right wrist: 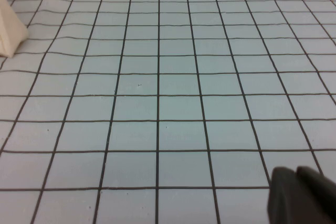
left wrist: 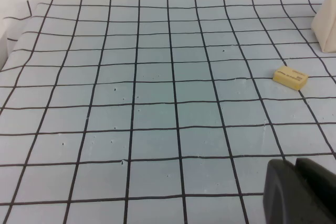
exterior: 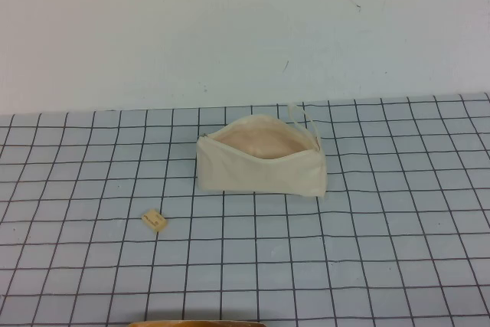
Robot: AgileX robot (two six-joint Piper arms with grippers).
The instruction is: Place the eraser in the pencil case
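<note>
Waiting on the gridded table (exterior: 383, 266), your eraser (exterior: 155, 220) lies near the gaping case (exterior: 260, 165), unzipped to receive it, while left pincer (left wrist: 299, 190) and right pincer (right wrist: 302, 195) hang back, both closed.

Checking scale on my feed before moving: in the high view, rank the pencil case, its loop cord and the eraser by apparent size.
1. pencil case, by far the largest.
2. loop cord, thin, at its right end.
3. eraser, smallest, close to the case's left end.

Neither end effector appears in that view.
</note>
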